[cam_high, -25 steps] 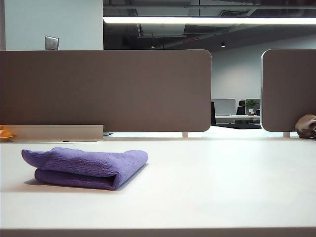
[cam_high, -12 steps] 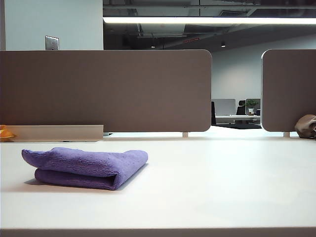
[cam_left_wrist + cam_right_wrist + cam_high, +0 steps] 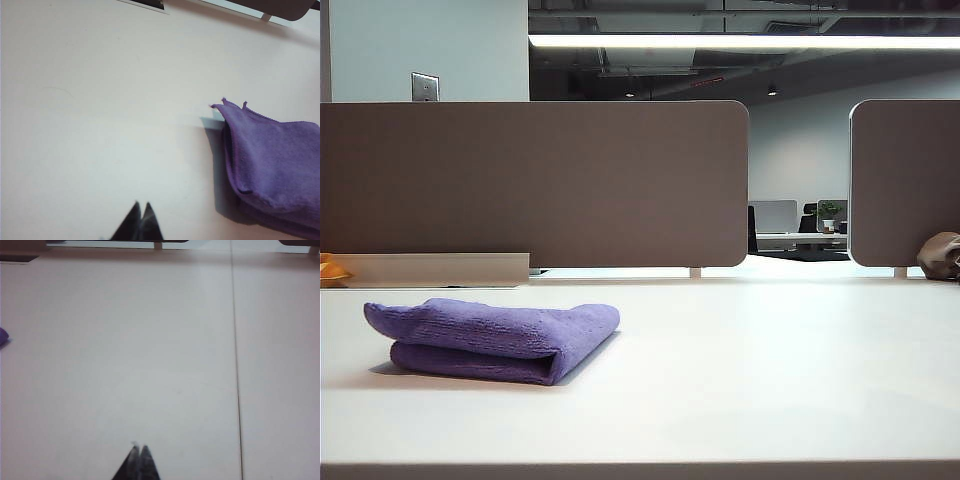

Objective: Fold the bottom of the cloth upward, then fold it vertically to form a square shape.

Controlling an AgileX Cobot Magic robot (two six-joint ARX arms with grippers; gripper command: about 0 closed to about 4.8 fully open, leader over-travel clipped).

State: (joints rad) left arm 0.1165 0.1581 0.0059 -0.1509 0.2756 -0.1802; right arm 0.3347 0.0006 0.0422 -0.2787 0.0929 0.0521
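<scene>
The purple cloth [image 3: 500, 338] lies folded into a thick square bundle on the left part of the white table [image 3: 740, 380]. In the left wrist view the cloth [image 3: 272, 165] shows its stacked layers and hemmed corners. My left gripper [image 3: 142, 206] hovers over bare table beside the cloth, apart from it, its two dark tips pressed together with nothing between them. My right gripper [image 3: 138, 448] is also shut and empty over bare table, far from the cloth; only a sliver of cloth [image 3: 2, 336] shows at that view's edge. Neither arm appears in the exterior view.
Brown partition panels [image 3: 535, 185] stand along the table's far edge. A small brown-grey lumpy object [image 3: 940, 256] sits at the far right, an orange item [image 3: 332, 270] at the far left. A dark seam [image 3: 235, 365] crosses the tabletop in the right wrist view.
</scene>
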